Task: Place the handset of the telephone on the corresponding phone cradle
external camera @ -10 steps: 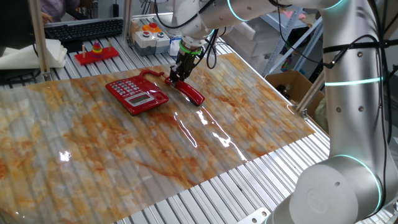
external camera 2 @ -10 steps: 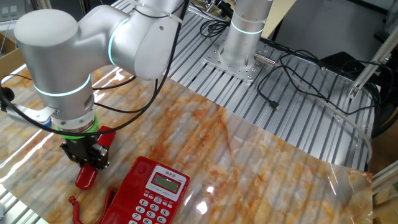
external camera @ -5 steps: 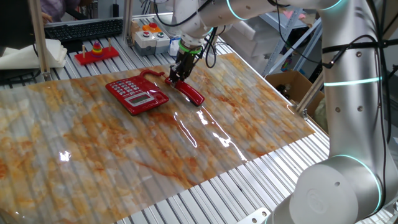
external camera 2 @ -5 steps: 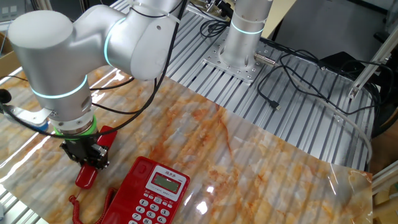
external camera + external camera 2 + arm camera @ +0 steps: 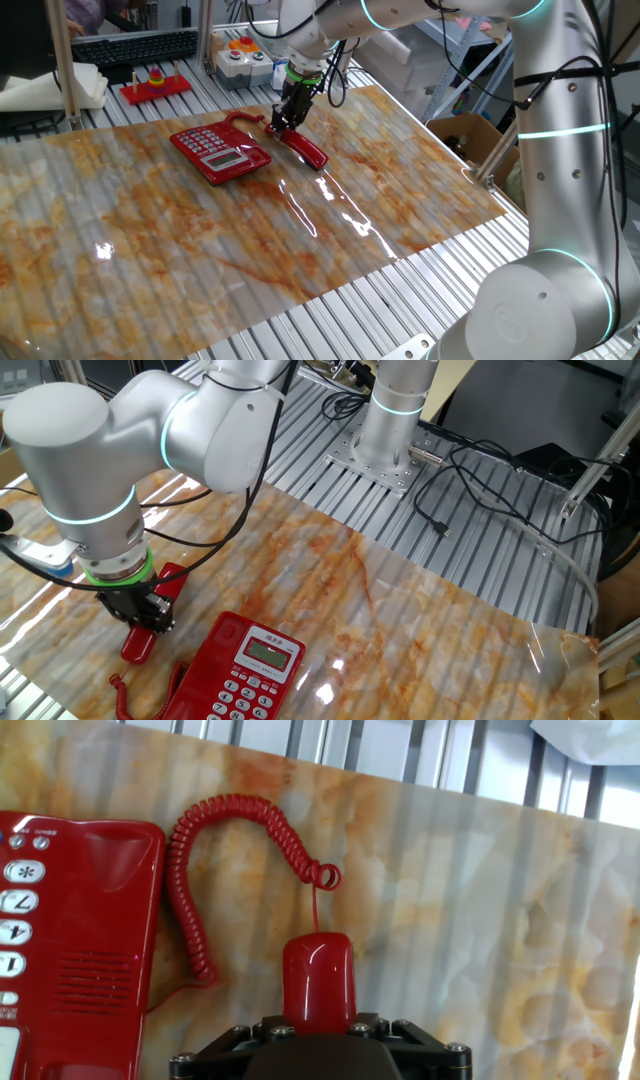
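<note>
The red handset [image 5: 310, 152] lies on the marbled mat just right of the telephone [image 5: 220, 150], off its cradle [image 5: 238, 133]. My gripper [image 5: 283, 122] stands straight down over the handset, nearer its cord end, and is shut on it. In the other fixed view the gripper [image 5: 145, 618] straddles the handset [image 5: 137, 647], left of the telephone [image 5: 255, 670]. In the hand view one rounded handset end [image 5: 318, 975] sticks out past the gripper body, its coiled cord [image 5: 190, 890] loops to the telephone [image 5: 70, 940], and the cradle strip [image 5: 112, 920] is bare. The fingertips are hidden.
A red tray with coloured rings [image 5: 155, 85], a keyboard [image 5: 135, 45] and a button box [image 5: 240, 58] stand behind the mat. A cardboard box [image 5: 465, 135] sits at the right. Black cables [image 5: 480, 470] lie on the slatted table by the arm's base.
The arm's upper links have shifted slightly to the left. The gripper and the handset stay in the same place on the mat.
</note>
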